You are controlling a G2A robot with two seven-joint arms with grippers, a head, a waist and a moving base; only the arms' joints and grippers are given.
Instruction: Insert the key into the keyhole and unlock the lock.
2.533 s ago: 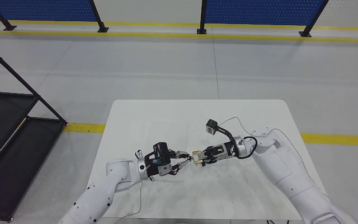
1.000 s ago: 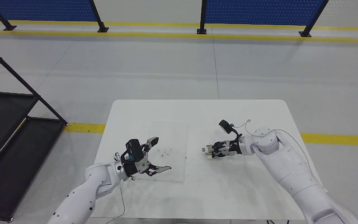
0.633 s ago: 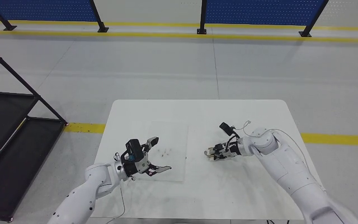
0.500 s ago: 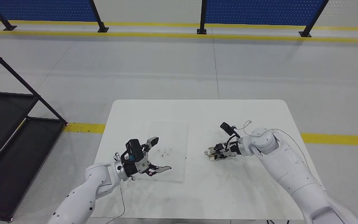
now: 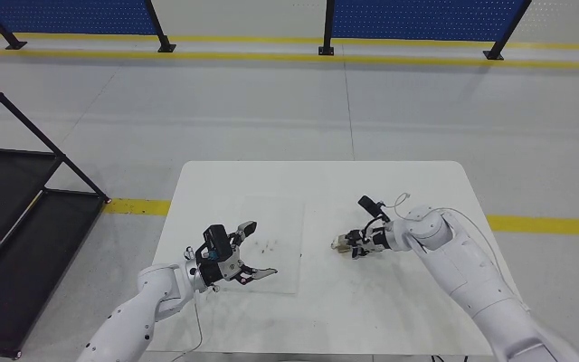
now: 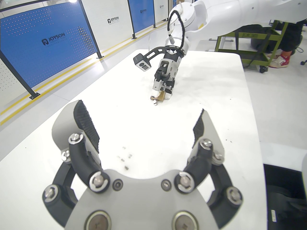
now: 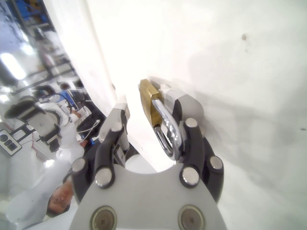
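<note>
Lying on the white desk (image 5: 407,299), close to its middle and right under the right gripper (image 7: 146,100), the gold lock (image 7: 146,94) has what looks like a small silver key (image 6: 155,102) poking out of its end. So I think the key is already in. I cannot tell if the shiny loop has popped free, so the turn may still be left to do. The right gripper sits low with its fingers (image 7: 178,104) apart, one of them touching the lock. The left gripper (image 6: 140,111) hovers nearer the left edge, fingers wide apart, holding nothing.
</note>
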